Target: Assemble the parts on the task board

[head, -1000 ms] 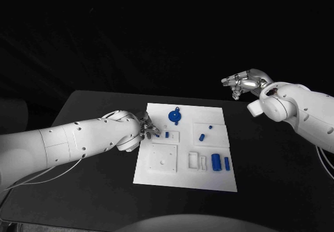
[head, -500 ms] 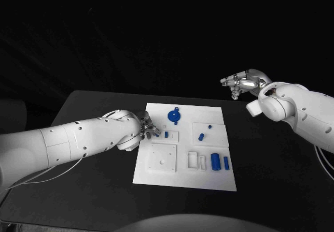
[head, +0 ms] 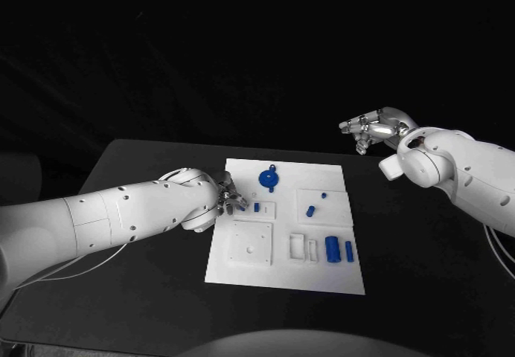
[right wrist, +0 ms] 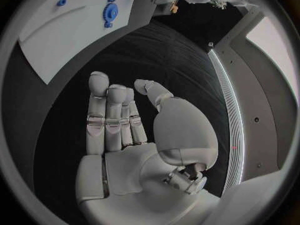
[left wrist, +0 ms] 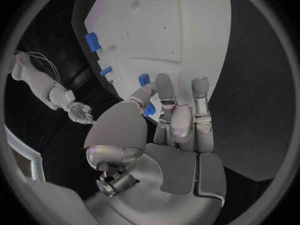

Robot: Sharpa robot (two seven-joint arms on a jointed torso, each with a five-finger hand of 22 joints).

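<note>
Barely any change from earlier frames — both arms and blue parts sit where they were; left hand (head: 222, 197) rests at left edge of white task board (head: 284, 260), fingers (left wrist: 165, 92) extended onto it, small blue part (left wrist: 149, 110) pinched at thumb tip; blue gear (head: 269, 178) just beyond it on board's far end; right hand (head: 372, 128) raised well apart past board's far right corner — fingers straight, holding nothing.
</note>
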